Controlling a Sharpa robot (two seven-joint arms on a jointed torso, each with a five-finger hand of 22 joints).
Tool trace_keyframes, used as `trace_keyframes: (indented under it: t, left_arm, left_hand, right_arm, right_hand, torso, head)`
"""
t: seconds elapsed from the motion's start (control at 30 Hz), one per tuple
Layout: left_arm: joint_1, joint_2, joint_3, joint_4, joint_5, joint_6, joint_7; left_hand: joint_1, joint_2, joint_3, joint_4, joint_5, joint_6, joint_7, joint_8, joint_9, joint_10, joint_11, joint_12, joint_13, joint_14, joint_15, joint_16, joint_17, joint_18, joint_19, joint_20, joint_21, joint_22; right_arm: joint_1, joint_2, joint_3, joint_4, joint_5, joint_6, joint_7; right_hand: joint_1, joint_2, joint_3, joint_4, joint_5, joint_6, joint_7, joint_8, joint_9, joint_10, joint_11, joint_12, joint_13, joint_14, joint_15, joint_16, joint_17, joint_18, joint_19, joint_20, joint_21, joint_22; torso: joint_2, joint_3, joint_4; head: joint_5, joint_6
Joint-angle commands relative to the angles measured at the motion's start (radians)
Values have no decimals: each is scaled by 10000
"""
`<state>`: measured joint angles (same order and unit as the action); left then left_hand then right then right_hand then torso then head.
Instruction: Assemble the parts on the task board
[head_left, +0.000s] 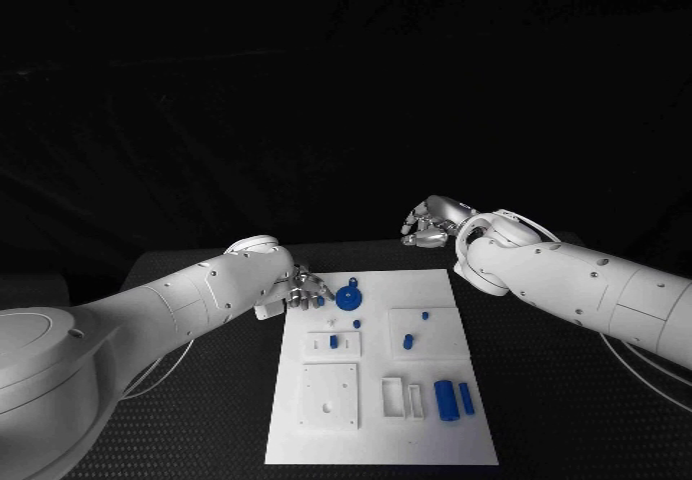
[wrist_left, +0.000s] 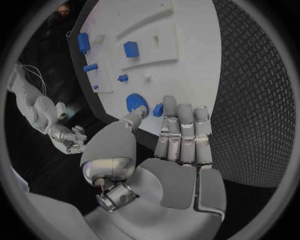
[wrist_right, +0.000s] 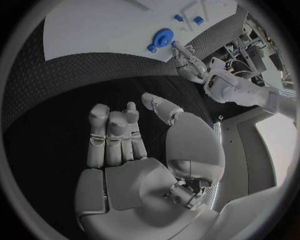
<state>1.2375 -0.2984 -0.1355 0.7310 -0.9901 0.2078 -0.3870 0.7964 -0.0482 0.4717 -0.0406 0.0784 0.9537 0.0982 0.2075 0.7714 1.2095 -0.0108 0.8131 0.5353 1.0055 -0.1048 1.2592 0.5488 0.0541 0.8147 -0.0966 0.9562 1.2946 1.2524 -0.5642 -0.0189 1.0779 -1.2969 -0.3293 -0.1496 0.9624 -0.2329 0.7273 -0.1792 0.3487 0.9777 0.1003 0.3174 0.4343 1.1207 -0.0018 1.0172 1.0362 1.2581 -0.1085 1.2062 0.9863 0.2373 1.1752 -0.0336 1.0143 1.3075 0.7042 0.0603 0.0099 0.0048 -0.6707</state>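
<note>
The white task board (head_left: 382, 440) lies in the middle of the black table. A round blue part (head_left: 349, 297) with a small blue stub (head_left: 355, 281) sits near its far left corner. My left hand (head_left: 303, 290) hovers at that corner with its fingers partly bent and nothing in them. In the left wrist view my left hand's fingertips (wrist_left: 167, 106) reach close to the round part (wrist_left: 133, 101) and the stub (wrist_left: 158, 110). My right hand (head_left: 433, 222) is raised beyond the board's far edge and holds nothing. The right wrist view shows the right hand (wrist_right: 125, 145) with its fingers apart.
Small blue parts stand in white blocks mid-board (head_left: 335, 341) (head_left: 408, 341). Two blue cylinders (head_left: 446, 399) (head_left: 466, 398) lie near the board's front right beside a slotted white frame (head_left: 394, 396). A square white block (head_left: 329, 395) sits front left. The black table (head_left: 577, 400) surrounds the board.
</note>
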Motion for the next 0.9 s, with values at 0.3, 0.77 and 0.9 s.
trace_keyframes:
  t: [0.3,0.77,0.9]
  left_arm:
    - [-102,-69,-21,-82,224,-109,170]
    - [-102,-25,-22,-106,225,-111,228]
    - [-102,-46,-21,-145,270,-143,276]
  left_hand:
    - [131,460,86,-373,137,-96,18,-1,-140,-89,-13,24,-11,-58,-9,75,-54,-131,-18,-1027,-66,60]
    - [354,792,223,-757,171,-35,7,105,-190,-84,-23,66,5,-59,-2,139,-94,-156,15,-1012,-84,127]
    - [495,998,304,-969,199,49,-16,182,-196,-67,-43,83,9,-53,-10,167,-111,-161,34,-1015,-84,160]
  right_arm:
    - [0,-12,5,21,-24,137,59]
    - [0,40,5,-23,-46,173,61]
    - [0,38,5,-24,-48,181,60]
  right_hand:
    - [-58,12,-58,-8,67,17,100,-46,15,-43,-5,52,-13,-73,-13,-64,12,245,-18,-65,-38,160]
    - [-57,18,-57,-10,72,16,100,-46,16,-44,-5,54,-16,-74,-13,-65,13,245,-20,-65,-40,160]
    - [-55,21,-55,-11,74,16,100,-46,16,-45,-5,54,-17,-74,-13,-65,13,245,-20,-65,-40,160]
  torso:
    - [13,1,-6]
    - [-1,-5,4]
    - [2,0,1]
  head:
    - [-46,9]
    - [-29,-14]
    - [-31,-16]
